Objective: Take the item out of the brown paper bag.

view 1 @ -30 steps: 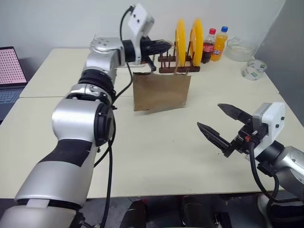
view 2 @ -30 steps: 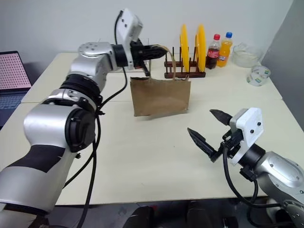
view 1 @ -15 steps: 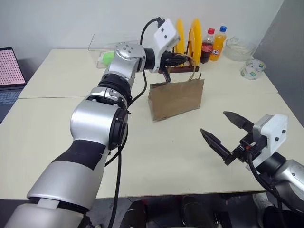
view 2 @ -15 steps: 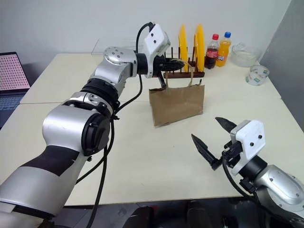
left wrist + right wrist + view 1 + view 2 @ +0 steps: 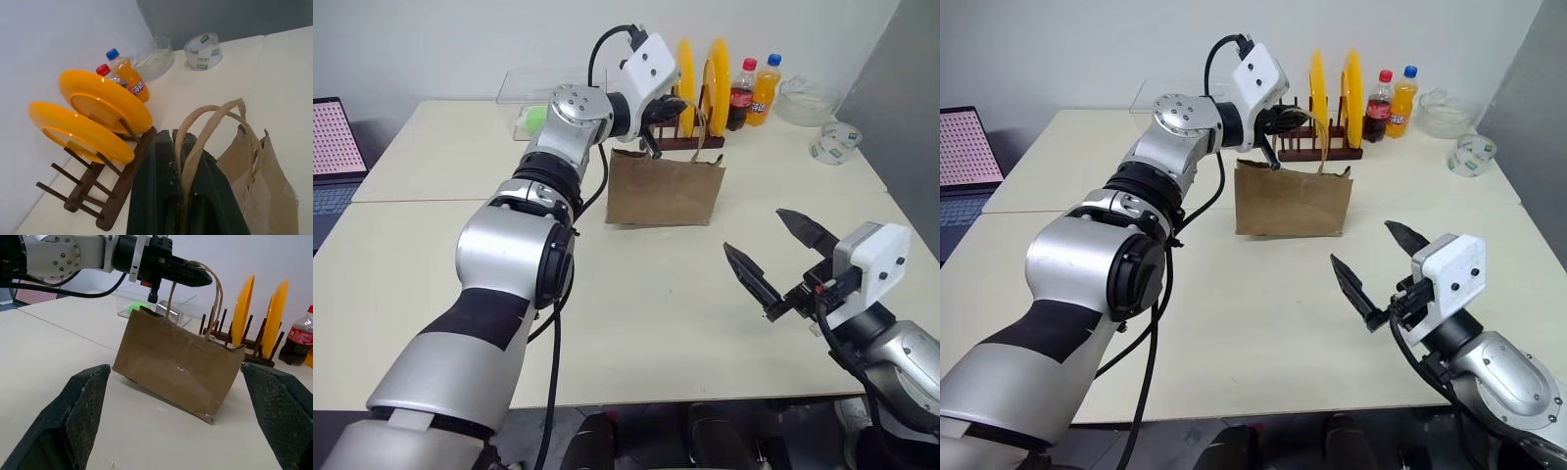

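In the left eye view, the left claw (image 5: 677, 106) was clamped on the cord handles (image 5: 697, 125) of the brown paper bag (image 5: 664, 191), which hung or stood at the far middle of the counter (image 5: 431, 245), just in front of a wooden rack (image 5: 680, 137) holding two yellow plates (image 5: 685, 70); the right claw (image 5: 781, 259) waited near the right edge, jaws spread wide and holding nothing, well apart from the bag.

In the right eye view, a cola bottle (image 5: 1387, 95) and an orange soda bottle (image 5: 1404, 96) stood beyond the rack, with a glass bowl (image 5: 1446, 111) and a tape roll (image 5: 1474, 155) farther right; whether the bag's base touched the counter could not be told.

In the left wrist view, the black fingers (image 5: 146, 196) pinched both tan loops together above the bag's mouth; that mouth looked narrow and creased, and the pinched handles could draw it tighter, so a wide claw might snag the paper rim or push the bag over.

In the right wrist view, the bag tilted, one lower corner raised off the counter, with a clear box (image 5: 156, 303) containing something green behind it; a swinging bag could knock the rack or slip aside as the right claw reached in.

The item itself stayed hidden, presumably inside the bag; its position and attitude there could not be made out.
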Robot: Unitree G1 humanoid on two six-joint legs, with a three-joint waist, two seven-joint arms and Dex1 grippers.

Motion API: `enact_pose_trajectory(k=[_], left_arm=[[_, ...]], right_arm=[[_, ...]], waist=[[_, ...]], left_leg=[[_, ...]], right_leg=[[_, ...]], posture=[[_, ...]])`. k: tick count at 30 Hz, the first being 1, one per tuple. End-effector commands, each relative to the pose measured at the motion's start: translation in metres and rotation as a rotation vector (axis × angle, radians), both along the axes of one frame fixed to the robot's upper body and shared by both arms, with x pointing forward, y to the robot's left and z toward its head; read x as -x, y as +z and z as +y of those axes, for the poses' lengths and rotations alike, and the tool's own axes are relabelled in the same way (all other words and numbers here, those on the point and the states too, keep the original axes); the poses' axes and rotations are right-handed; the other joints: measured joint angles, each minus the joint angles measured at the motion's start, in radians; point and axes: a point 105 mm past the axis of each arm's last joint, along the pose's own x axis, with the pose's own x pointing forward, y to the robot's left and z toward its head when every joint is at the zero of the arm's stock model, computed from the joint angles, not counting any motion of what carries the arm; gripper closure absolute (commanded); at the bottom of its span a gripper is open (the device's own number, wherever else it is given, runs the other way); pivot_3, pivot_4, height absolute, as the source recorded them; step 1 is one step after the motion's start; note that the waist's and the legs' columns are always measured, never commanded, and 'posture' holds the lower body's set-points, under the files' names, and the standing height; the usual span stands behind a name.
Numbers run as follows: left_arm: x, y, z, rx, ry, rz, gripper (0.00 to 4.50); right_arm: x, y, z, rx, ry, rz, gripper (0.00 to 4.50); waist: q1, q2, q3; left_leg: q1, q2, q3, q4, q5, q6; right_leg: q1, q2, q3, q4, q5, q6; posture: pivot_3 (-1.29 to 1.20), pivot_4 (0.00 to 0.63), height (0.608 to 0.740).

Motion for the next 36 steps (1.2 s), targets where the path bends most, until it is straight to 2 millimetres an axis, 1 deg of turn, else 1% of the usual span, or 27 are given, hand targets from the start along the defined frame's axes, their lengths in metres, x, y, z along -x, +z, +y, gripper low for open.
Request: enact_pose_trajectory(k=[1,13,16,17,24,26,27,30,36], left_arm=[[0.003,0.021,-0.001,0.019,-0.006,-0.076,4.48],[-0.002,0.014,0.006,0.005,0.037,-0.072,4.48],[-0.003,0.017,0.009,-0.005,0.059,-0.095,3.92],[-0.003,0.018,0.010,-0.005,0.061,-0.098,3.65],[-0.003,0.025,0.017,-0.011,0.070,-0.127,1.49],[-0.001,0.024,0.021,-0.007,0.048,-0.103,0.87],[0.001,0.023,0.024,0.006,0.022,-0.073,0.63],[0.006,0.022,0.042,0.068,-0.042,0.012,0.63],[0.014,0.010,0.078,0.087,-0.093,0.098,0.63]], right_arm=[[0.020,0.015,0.021,-0.016,0.095,-0.058,0.00],[0.014,0.018,0.028,-0.037,0.084,-0.092,0.00],[0.013,0.020,0.030,-0.041,0.088,-0.101,0.00],[0.012,0.020,0.030,-0.042,0.089,-0.102,0.00],[0.010,0.022,0.034,-0.038,0.103,-0.105,0.00],[0.009,0.021,0.034,-0.030,0.105,-0.103,0.00],[0.009,0.019,0.034,-0.019,0.105,-0.098,0.00],[0.001,0.014,0.032,0.013,0.112,-0.076,0.00],[-0.013,0.008,0.030,0.054,0.153,-0.052,0.00]], waist=[[0.000,0.000,0.000],[0.000,0.000,0.000],[-0.001,0.000,0.000],[-0.001,0.000,0.000],[-0.001,0.000,0.000],[-0.001,0.000,0.000],[-0.001,0.000,0.000],[-0.005,0.001,0.000],[-0.011,0.001,-0.001]], left_leg=[[0.000,0.000,0.000,0.000,0.000,0.000],[0.000,0.000,0.000,0.000,0.000,0.000],[0.000,0.000,0.000,0.001,0.000,0.000],[0.000,0.000,0.000,0.000,0.000,0.000],[0.001,0.000,0.000,0.001,0.000,0.000],[0.001,0.000,0.000,0.001,0.000,0.000],[0.001,0.000,0.000,0.001,0.000,0.000],[0.001,0.000,0.000,0.001,0.000,0.000],[0.003,0.000,0.000,0.001,0.000,0.000]], right_leg=[[0.000,0.000,0.000,0.000,0.000,0.000],[0.000,0.000,0.000,0.001,0.000,0.000],[0.000,0.000,0.000,0.001,0.000,0.000],[0.000,0.000,0.000,0.001,0.000,0.000],[0.000,0.000,0.000,0.002,0.000,0.000],[0.000,0.000,0.000,0.002,0.000,0.000],[0.000,0.000,0.000,0.002,0.000,0.000],[0.000,0.000,0.000,0.003,0.000,0.000],[0.000,0.000,0.000,0.007,0.000,0.000]], posture=[[0.00,0.150,0.740],[0.00,0.150,0.740],[0.00,0.150,0.740],[0.00,0.150,0.740],[0.00,0.150,0.740],[0.00,0.150,0.740],[0.00,0.150,0.740],[0.00,0.150,0.740],[0.00,0.150,0.740]])
